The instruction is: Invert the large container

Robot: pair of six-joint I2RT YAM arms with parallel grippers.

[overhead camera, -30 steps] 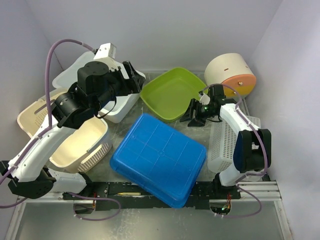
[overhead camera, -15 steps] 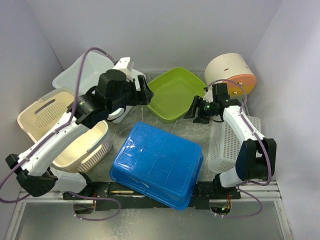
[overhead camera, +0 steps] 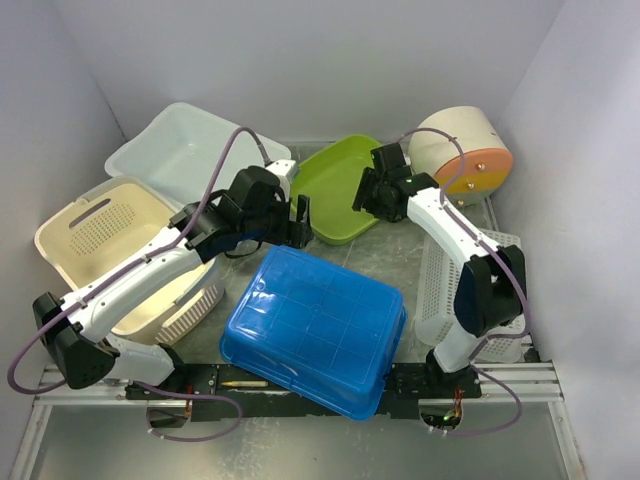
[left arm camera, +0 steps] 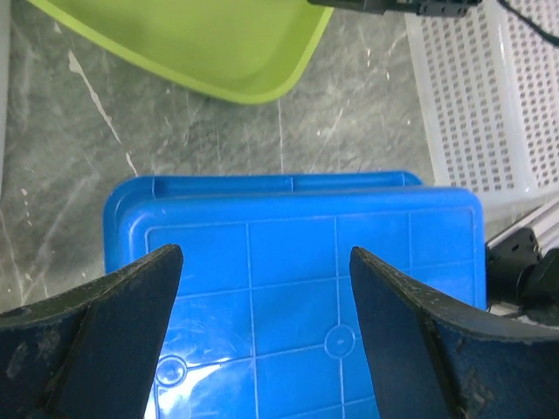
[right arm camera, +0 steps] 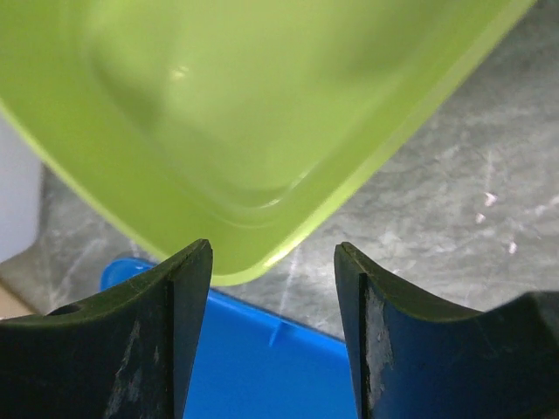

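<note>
Blue container has settled flat, bottom-up; left fingers, right fingers spread.

container: bright blue all over; the upturned base carries a grid of thin raised lines, with small moulded rings in a few squares.
green tub: lime green, plain and glossy.
pale tub: milky, see-through white, no pattern.
cream basket: cream, with fine holes dotting its walls.
white basket: white, an even mesh of small holes.
drum: cream body, orange end face.
worktop: grey with paler marble-like veins.
left arm, right arm: white shells, black joints.
cable: purple.
left gripper: black, jaws scuffed grey.
right gripper: black, jaws with pale scratches.
walls: plain pale lilac-white.
</note>
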